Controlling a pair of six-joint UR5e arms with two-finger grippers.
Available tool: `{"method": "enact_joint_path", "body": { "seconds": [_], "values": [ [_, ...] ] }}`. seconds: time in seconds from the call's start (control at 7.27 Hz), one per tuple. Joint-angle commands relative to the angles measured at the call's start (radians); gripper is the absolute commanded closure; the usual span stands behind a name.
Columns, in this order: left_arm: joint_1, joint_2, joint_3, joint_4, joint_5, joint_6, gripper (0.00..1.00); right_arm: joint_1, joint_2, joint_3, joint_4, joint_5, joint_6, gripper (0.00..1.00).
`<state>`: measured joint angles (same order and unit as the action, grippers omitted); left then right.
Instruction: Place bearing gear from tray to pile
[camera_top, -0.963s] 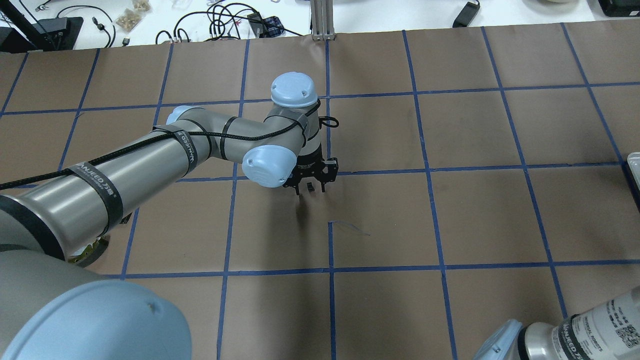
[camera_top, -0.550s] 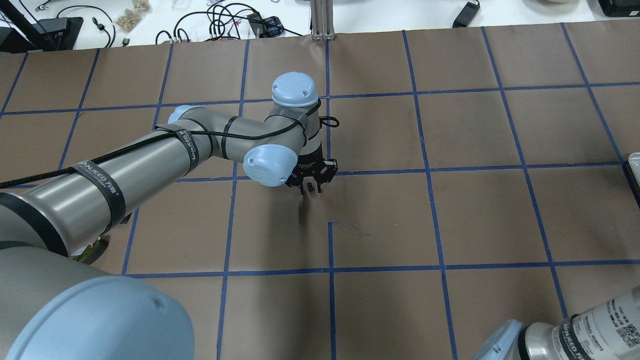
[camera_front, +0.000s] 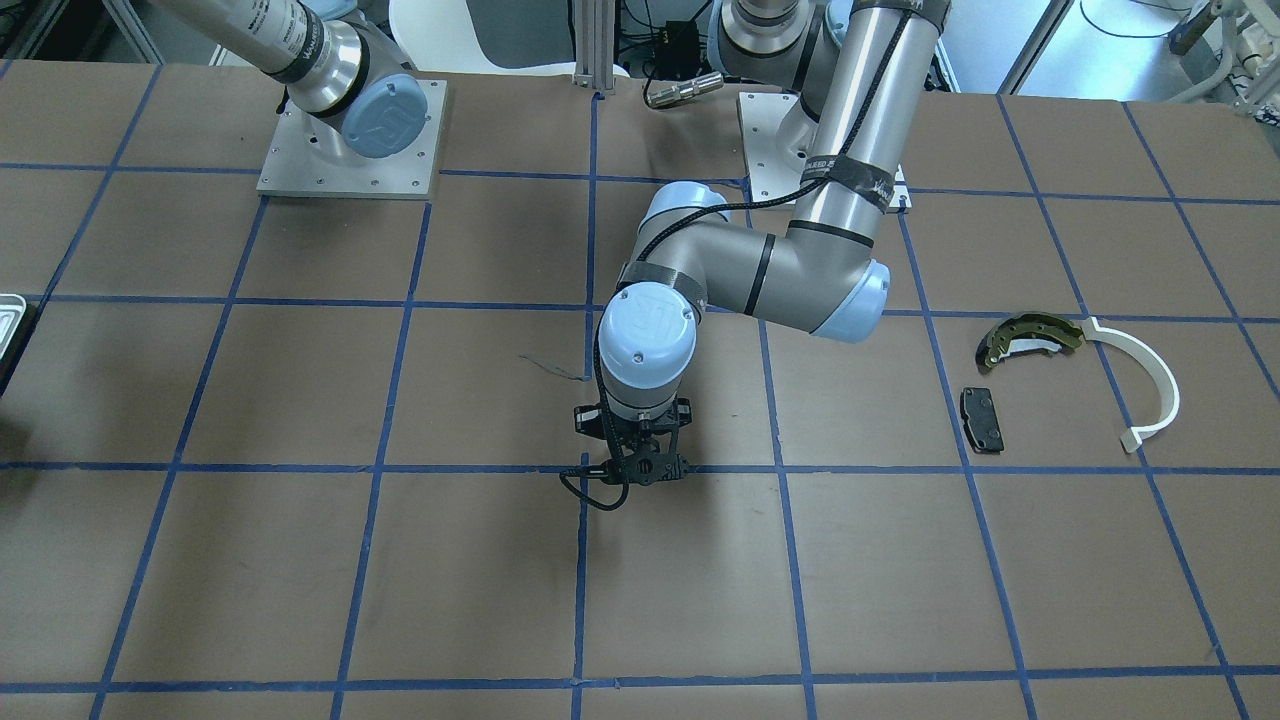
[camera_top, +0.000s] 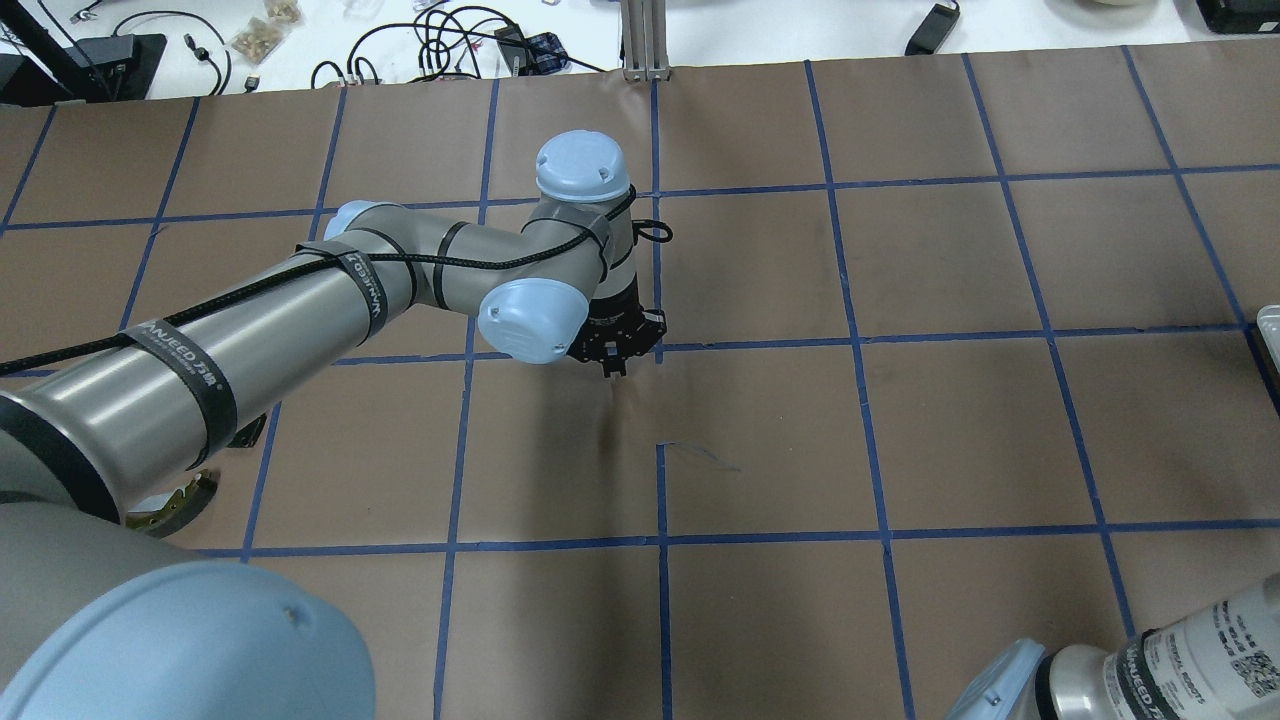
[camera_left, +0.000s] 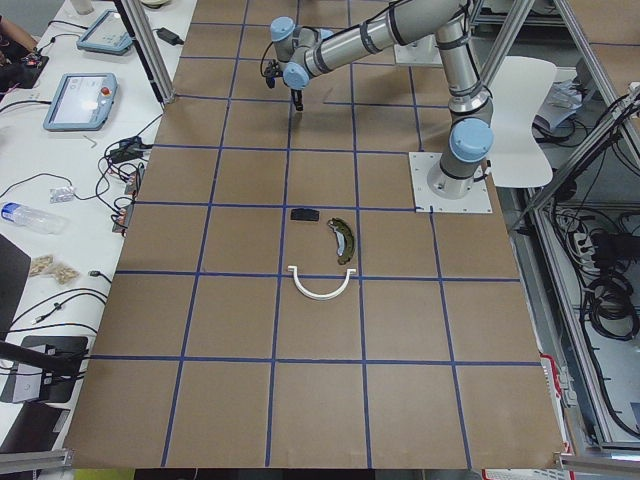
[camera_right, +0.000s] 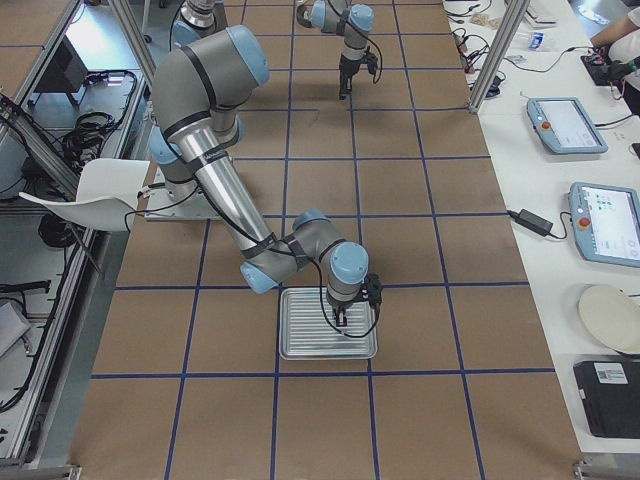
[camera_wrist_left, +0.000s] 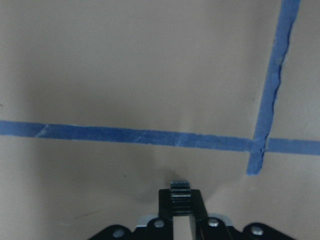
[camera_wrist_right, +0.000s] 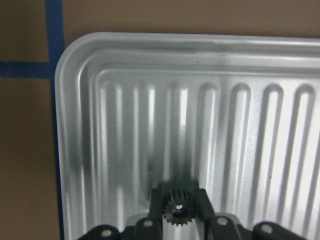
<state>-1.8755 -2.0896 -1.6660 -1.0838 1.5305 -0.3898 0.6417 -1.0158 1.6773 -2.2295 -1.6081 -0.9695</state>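
Note:
My left gripper (camera_wrist_left: 180, 201) is shut on a small toothed bearing gear (camera_wrist_left: 180, 190), held just above the brown paper near a blue tape crossing, mid-table (camera_top: 615, 366). My right gripper (camera_wrist_right: 176, 199) is shut on another small black bearing gear (camera_wrist_right: 175, 210) over the ridged silvery tray (camera_wrist_right: 75, 100), near the tray's corner (camera_right: 300, 350). The pile lies apart on the left arm's side: an olive-gold shoe (camera_front: 1025, 335), a white arc strip (camera_front: 1155, 385) and a black pad (camera_front: 982, 418).
Brown paper with a blue tape grid covers the table. Cables, tablets and a bottle lie on the white bench beyond the far edge (camera_top: 440, 40). An aluminium post (camera_top: 640, 40) stands at the far middle. Only the tray's edge (camera_front: 8, 315) shows in the front view.
The left gripper's fingers, open around the small gear a second ago, have closed on it. The left wrist has shifted slightly left and away.

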Motion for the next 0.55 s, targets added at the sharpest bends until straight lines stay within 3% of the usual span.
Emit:
{"method": "enact_joint_path", "body": {
  "seconds": [0.0, 0.28, 0.41],
  "values": [
    [0.094, 0.045, 0.064, -0.1, 0.007, 0.154, 1.0, 0.01, -0.023, -0.001, 0.002, 0.0, 0.026, 0.94],
    [0.246, 0.1, 0.171, -0.329, 0.08, 0.372, 1.0, 0.08, -0.085, -0.001, 0.004, -0.001, 0.086, 0.94],
    [0.31, 0.13, 0.175, -0.381, 0.127, 0.473, 1.0, 0.157, -0.116, 0.001, 0.028, -0.003, 0.165, 0.94]
  ]
}}
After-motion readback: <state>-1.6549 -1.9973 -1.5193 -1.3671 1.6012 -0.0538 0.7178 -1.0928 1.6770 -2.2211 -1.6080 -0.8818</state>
